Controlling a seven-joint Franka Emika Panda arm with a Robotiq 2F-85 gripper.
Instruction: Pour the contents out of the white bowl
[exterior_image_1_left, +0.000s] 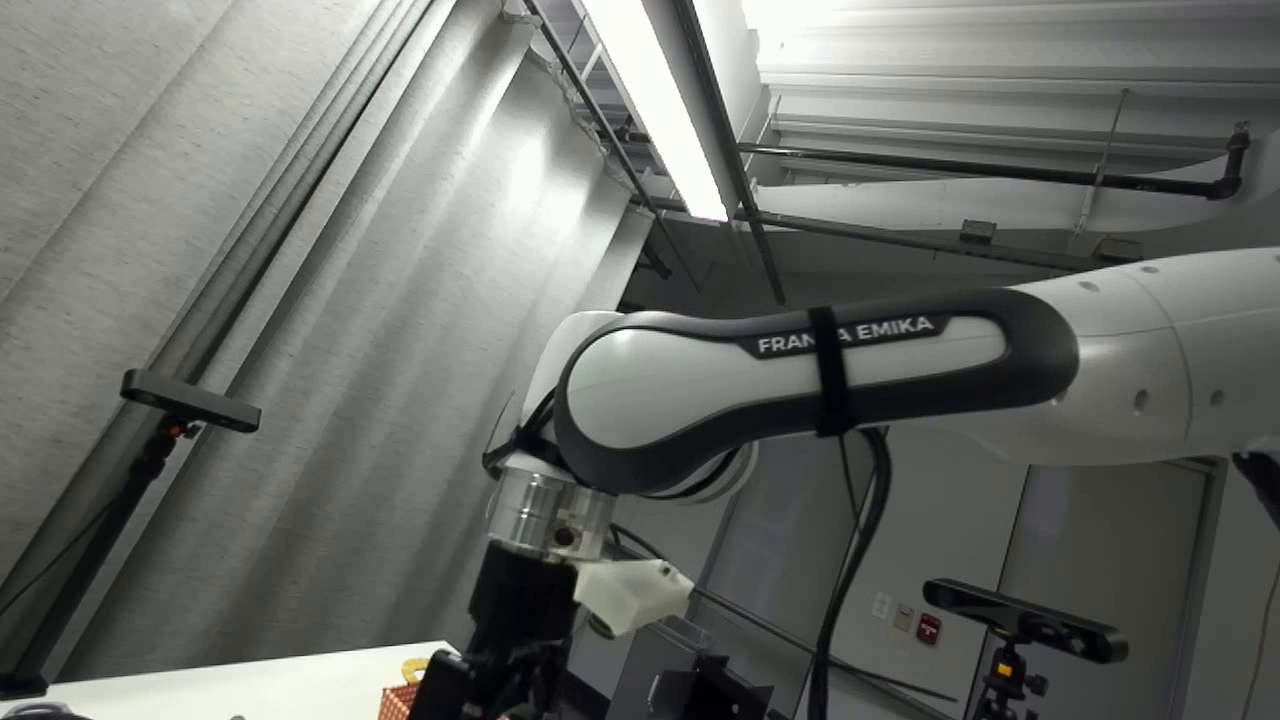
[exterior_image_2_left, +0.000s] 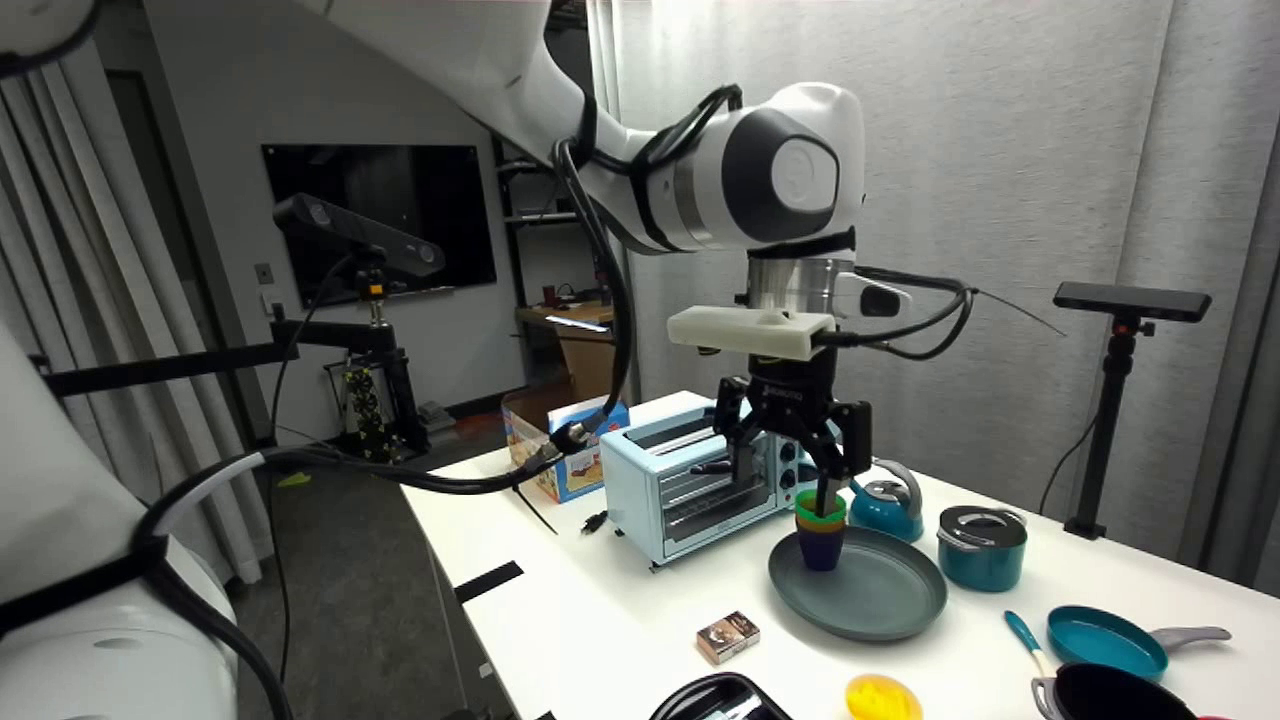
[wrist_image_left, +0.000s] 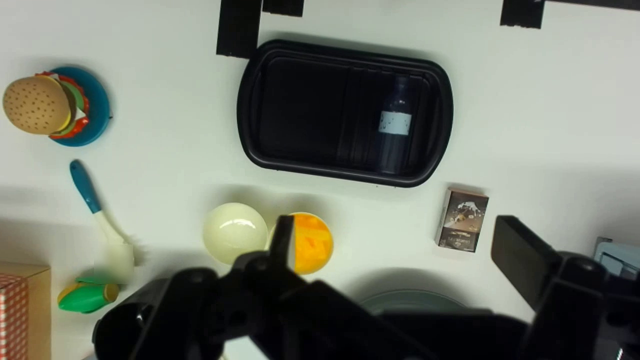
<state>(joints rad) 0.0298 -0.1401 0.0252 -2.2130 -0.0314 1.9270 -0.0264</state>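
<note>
In the wrist view, a white bowl (wrist_image_left: 312, 242) holds orange pieces. Its left side is hidden behind one finger. An empty cream-white bowl (wrist_image_left: 235, 232) stands close to its left. In an exterior view, the orange-yellow contents (exterior_image_2_left: 882, 698) show at the bottom edge. My gripper (wrist_image_left: 397, 235) is open with nothing between its fingers, high above the table. In an exterior view the gripper (exterior_image_2_left: 783, 482) hangs in front of the toaster oven, with one fingertip overlapping the stacked cups. A grey-green plate (exterior_image_2_left: 870, 600) lies below; only its edge (wrist_image_left: 410, 297) shows in the wrist view.
A black tray (wrist_image_left: 300, 112) holds a dark bottle. A small box (wrist_image_left: 462, 220) lies right of the bowls. Stacked cups (exterior_image_2_left: 820, 545) stand on the plate. A light-blue toaster oven (exterior_image_2_left: 640, 500), kettle (exterior_image_2_left: 885, 510), pot (exterior_image_2_left: 980, 555) and pans (exterior_image_2_left: 1105, 640) stand around. A spatula (wrist_image_left: 100, 215) lies left.
</note>
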